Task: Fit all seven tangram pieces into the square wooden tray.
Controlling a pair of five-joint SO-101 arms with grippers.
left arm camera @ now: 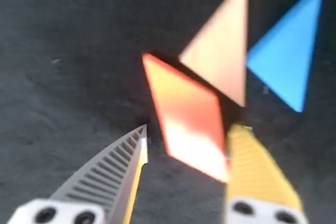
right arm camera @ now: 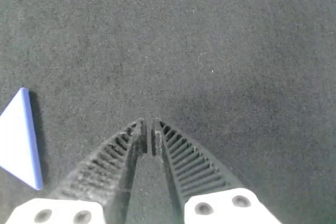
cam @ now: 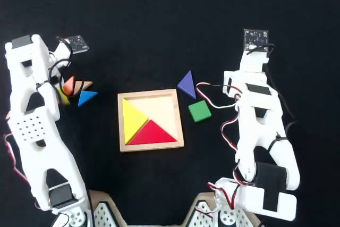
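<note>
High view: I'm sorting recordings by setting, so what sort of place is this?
Probably a robotics test bench: left arm and right arm mounted side by side, a black-covered table, and a wooden puzzle tray.

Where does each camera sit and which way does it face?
High view: fixed overhead, facing down at the table; left arm, right arm, tray show.
Left wrist view: on that arm, facing past the open left gripper at orange parallelogram, blue triangle.
Right wrist view: on that arm, facing past the shut right gripper at the table.
Shared: blue triangle, high and left wrist; purple triangle, high and right wrist.
</note>
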